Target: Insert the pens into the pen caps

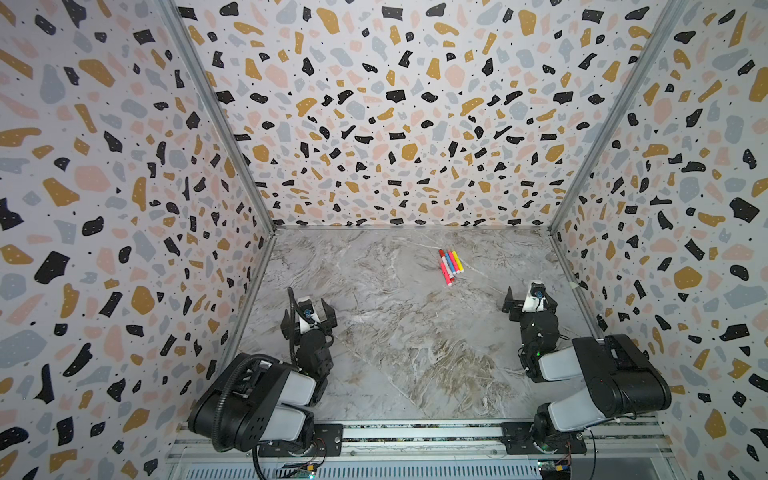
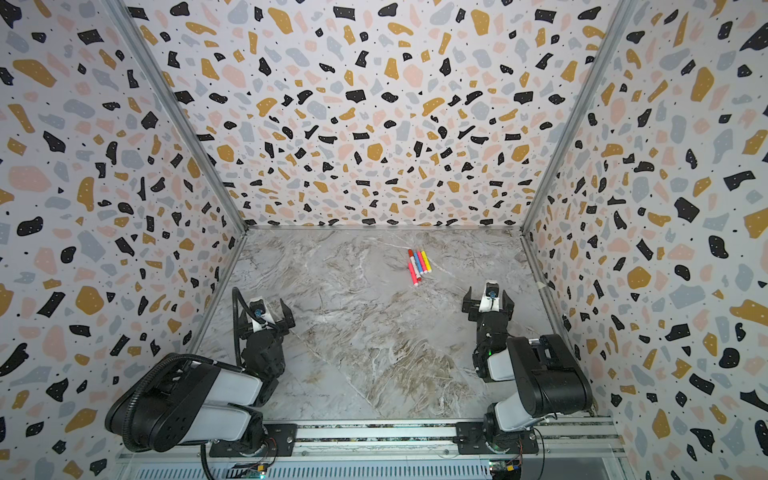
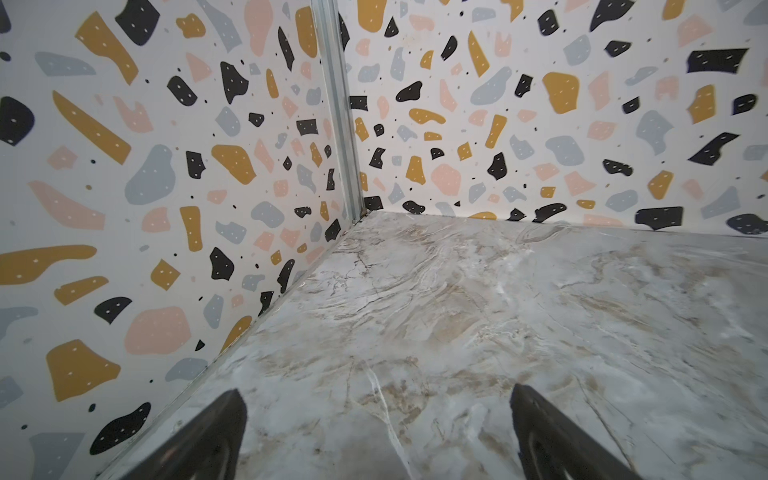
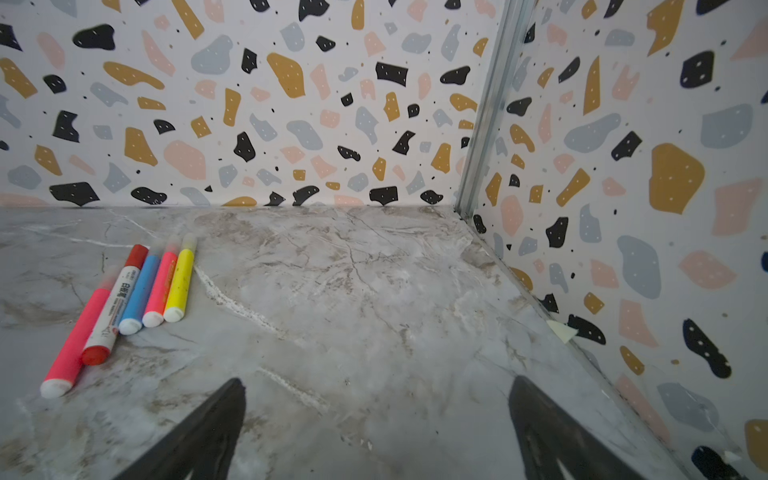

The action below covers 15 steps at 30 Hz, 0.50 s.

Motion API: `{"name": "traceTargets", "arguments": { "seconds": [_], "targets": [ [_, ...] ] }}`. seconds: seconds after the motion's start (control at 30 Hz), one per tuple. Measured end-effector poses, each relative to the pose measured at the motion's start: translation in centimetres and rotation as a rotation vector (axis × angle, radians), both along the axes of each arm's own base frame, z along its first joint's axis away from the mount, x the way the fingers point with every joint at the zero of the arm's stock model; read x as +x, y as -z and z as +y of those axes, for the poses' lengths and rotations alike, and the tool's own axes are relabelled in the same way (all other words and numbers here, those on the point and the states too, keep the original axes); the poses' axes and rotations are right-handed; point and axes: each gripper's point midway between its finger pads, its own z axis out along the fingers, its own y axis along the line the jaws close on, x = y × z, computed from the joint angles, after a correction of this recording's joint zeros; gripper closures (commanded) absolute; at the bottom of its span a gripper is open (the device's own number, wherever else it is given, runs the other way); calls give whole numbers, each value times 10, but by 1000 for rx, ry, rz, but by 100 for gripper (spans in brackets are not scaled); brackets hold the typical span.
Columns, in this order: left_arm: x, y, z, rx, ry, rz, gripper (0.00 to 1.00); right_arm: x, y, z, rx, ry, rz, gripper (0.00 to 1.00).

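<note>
Five pens (image 1: 449,266) (image 2: 419,266) lie side by side on the marble table (image 1: 395,340), towards the back, right of centre. In the right wrist view they run yellow (image 4: 180,282), pink-red (image 4: 161,284), blue (image 4: 140,291), white-barrelled (image 4: 116,303) and a longer pink-red one (image 4: 79,336). A bright red pen cap (image 4: 137,253) sits on the white pen's far end. The other pens' far ends look pale and blurred. My right gripper (image 4: 377,380) (image 1: 530,297) is open and empty, nearer than the pens and to their right. My left gripper (image 3: 376,390) (image 1: 308,311) is open over bare table at the left.
Terrazzo-patterned walls (image 1: 124,208) close the table on the left, back and right. A metal rail (image 1: 415,432) carrying both arm bases runs along the front edge. A small pale tape scrap (image 4: 561,330) sticks out at the foot of the right wall.
</note>
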Motion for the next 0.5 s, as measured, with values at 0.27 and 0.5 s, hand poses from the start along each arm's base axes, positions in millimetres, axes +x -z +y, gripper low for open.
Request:
{"name": "traceTargets", "arguments": {
  "seconds": [0.27, 0.5],
  "targets": [
    [8, 9, 15, -46, -39, 37, 1, -1, 10, 3, 12, -14, 38, 1],
    [8, 13, 13, -53, -31, 51, 1, -1, 10, 4, 13, -20, 40, 1]
  ]
}}
